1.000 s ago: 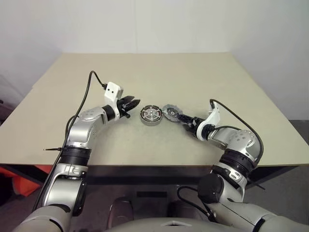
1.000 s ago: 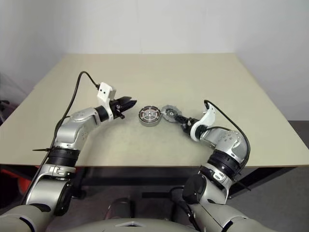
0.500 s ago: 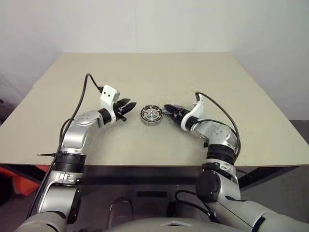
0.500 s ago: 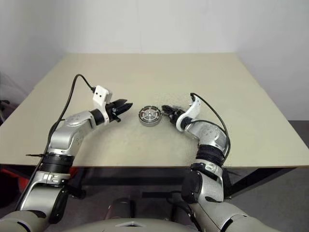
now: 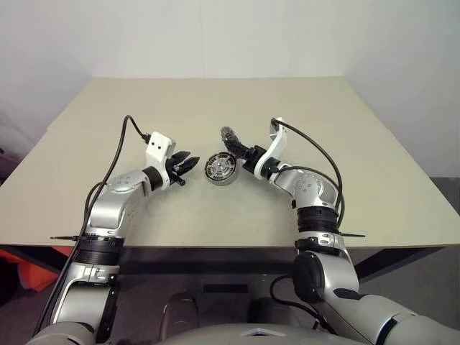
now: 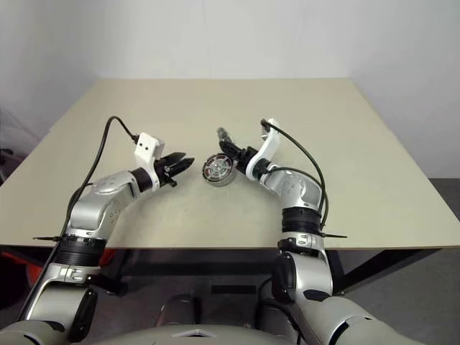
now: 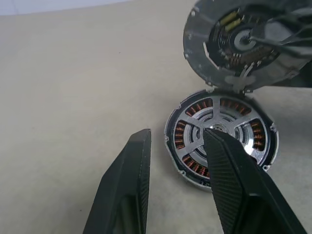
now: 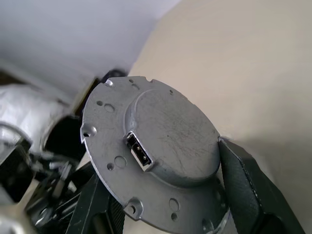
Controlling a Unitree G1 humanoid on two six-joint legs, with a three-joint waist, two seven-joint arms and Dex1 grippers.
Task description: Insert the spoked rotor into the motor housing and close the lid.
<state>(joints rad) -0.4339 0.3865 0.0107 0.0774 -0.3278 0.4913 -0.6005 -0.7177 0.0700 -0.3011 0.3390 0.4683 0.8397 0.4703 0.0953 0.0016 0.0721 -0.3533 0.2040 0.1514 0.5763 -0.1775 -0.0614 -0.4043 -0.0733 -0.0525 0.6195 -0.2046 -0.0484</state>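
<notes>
I have the lid [image 8: 161, 161] pinched between my right gripper [image 5: 231, 136]'s two fingers, held on edge in the air above the table [image 5: 359, 144] and just past the motor housing [image 5: 221, 169]. In the right wrist view its plain grey back faces the camera, with a small rectangular socket off centre and notches and holes round the rim. The left wrist view catches its other face, dark-centred with small parts inside, tilted over the far edge of the housing.

The motor housing lies tilted on the table near the middle, between my two grippers. The spoked rotor [image 7: 222, 134] sits inside it: silver spokes from a small hub, with the reddish copper windings showing through the gaps.

My left gripper [image 5: 185, 164] hovers at about 9 o'clock from the housing, close beside it but not touching, its fingers [image 7: 129, 190] apart with nothing between them. The lid stands at roughly 1 o'clock from the housing.
</notes>
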